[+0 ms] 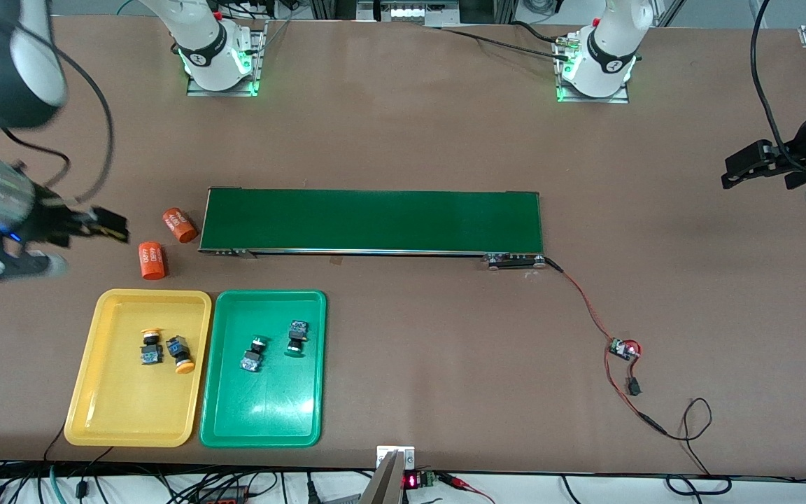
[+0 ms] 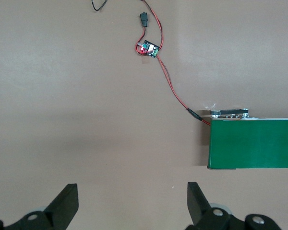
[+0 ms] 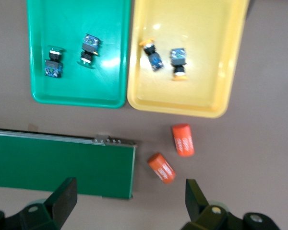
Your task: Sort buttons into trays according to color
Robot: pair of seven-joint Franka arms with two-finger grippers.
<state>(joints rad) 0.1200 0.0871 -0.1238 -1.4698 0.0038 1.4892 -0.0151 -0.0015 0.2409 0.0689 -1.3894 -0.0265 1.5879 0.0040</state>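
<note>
Yellow-capped buttons (image 1: 165,348): two lay side by side in the yellow tray (image 1: 95,392), in the half farther from the front camera, tipped on their sides.
Green-capped buttons (image 1: 273,346): two lay in the green tray (image 1: 235,420), likewise in its farther half, slightly apart.
Tray layout: the trays sat edge to edge toward the right arm's end of the tabletop (image 1: 445,364), the yellow one outermost. Each cap color matched its tray, so the sort appeared complete.
Orange cylinders (image 1: 165,245): two lay on the tabletop just farther from the camera than the yellow tray, beside the end of the conveyor belt (image 1: 375,220); judged not part of the sort, hence left out of the trays.
Conveyor belt: no buttons were on it.
Right hand (image 3: 127,201): fingers spread, holding nothing, raised over the tabletop beside the cylinders; judged clear of the trays.
Left hand (image 2: 132,203): fingers spread and empty, over bare tabletop at the left arm's end, waiting.
Controller board (image 1: 623,348): wired to the belt, lying near that end.
</note>
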